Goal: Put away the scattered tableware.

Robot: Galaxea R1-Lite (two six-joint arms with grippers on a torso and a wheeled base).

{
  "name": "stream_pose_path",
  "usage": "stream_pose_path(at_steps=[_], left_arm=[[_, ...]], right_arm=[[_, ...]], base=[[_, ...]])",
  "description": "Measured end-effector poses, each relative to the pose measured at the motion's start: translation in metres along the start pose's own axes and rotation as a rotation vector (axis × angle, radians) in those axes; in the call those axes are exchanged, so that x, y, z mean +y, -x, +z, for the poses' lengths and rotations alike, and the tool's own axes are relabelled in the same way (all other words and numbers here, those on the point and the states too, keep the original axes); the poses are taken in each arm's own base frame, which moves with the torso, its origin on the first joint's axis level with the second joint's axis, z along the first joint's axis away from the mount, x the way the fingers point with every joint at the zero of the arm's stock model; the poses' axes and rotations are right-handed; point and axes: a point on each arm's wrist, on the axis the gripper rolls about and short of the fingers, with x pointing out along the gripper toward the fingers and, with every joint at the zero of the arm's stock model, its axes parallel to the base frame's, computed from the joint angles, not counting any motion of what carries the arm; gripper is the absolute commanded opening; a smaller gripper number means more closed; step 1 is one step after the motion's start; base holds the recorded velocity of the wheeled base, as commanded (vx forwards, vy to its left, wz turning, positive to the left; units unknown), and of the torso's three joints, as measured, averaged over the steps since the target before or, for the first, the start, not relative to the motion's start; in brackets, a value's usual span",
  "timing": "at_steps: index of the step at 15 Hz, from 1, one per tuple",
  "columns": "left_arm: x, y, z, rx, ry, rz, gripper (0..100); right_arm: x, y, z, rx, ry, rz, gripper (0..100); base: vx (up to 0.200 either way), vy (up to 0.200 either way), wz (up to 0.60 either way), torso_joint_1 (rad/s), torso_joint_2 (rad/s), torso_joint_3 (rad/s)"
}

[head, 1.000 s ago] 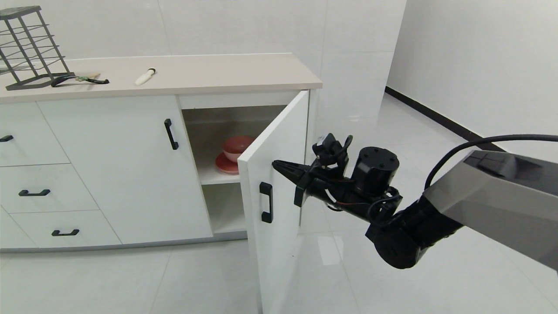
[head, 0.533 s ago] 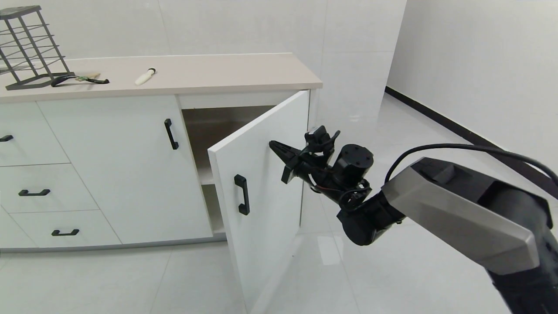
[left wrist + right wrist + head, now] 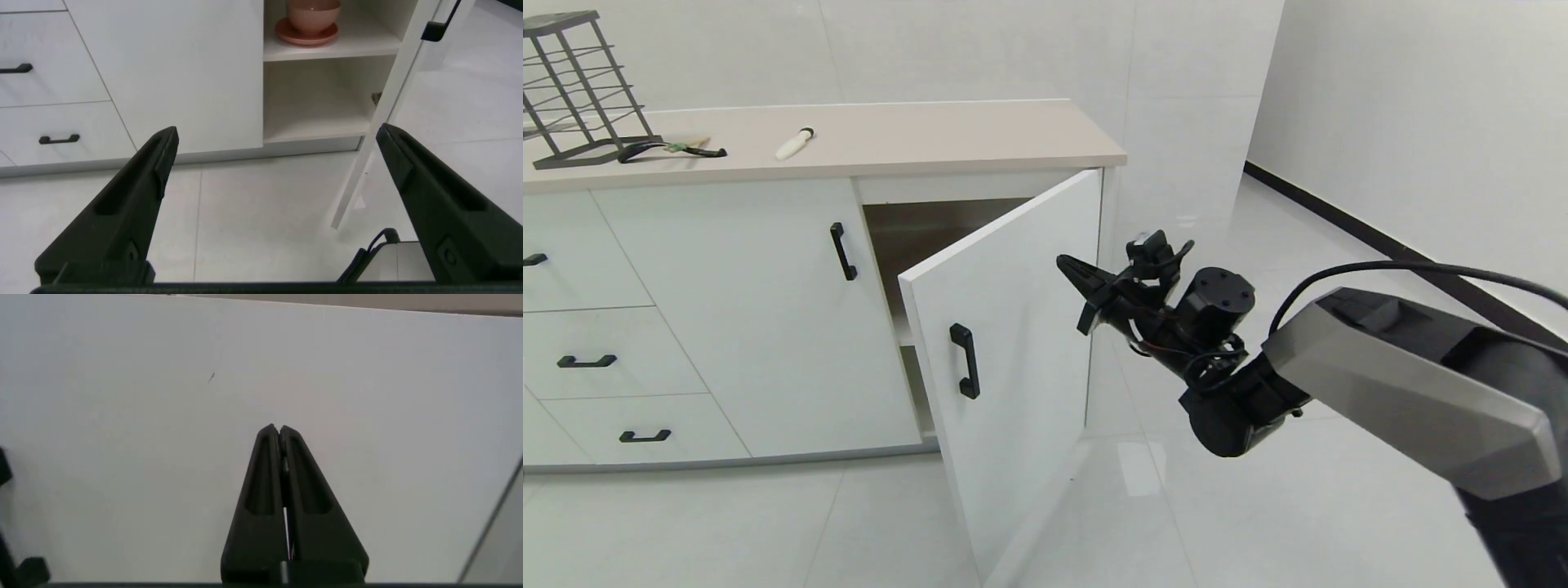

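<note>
— How did my grippers stand?
— Your left gripper (image 3: 278,139) gaped wide with nothing between its fingers, above the floor (image 3: 245,212) in the lower half of the left wrist view. Your right gripper (image 3: 1068,265), at the centre of the head view, had its fingers pressed together on nothing, with the tip just beside the cabinet door (image 3: 1013,310). I couldn't tell whether it touched.
— And the tableware?
— The pink bowl (image 3: 313,12) sat on the red plate (image 3: 306,34) on the upper shelf (image 3: 351,51), top centre of the left wrist view, with the bowl's top cut off by the frame. In the head view the door hid both.
— What had changed?
— The door had swung further shut than a second earlier, and your right gripper had drawn back slightly rightward.
</note>
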Motion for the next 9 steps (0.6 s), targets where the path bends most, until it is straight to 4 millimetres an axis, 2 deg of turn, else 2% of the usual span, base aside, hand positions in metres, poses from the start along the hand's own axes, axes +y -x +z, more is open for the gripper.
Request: stream_pose_path(at_steps=[2,5,7,9], left_arm=[[0.000,0.000,0.000,0.000,0.000,-0.001,100],[0.000,0.000,0.000,0.000,-0.004,-0.001,100],[0.000,0.000,0.000,0.000,-0.005,0.000,100],[0.000,0.000,0.000,0.000,-0.004,-0.001,100]], right_arm=[[0.007,0.029,0.017,0.062,-0.018,0.001,0],[0.028,0.095,0.057,0.164,-0.050,0.011,0],[0.040,0.132,0.080,0.192,-0.058,0.026,0],[0.048,0.145,0.092,0.187,-0.057,0.042,0]], base=[[0.000,0.000,0.00,0.000,0.00,0.000],[0.000,0.000,0.00,0.000,0.00,0.000],[0.000,0.000,0.00,0.000,0.00,0.000],[0.000,0.000,0.00,0.000,0.00,0.000]])
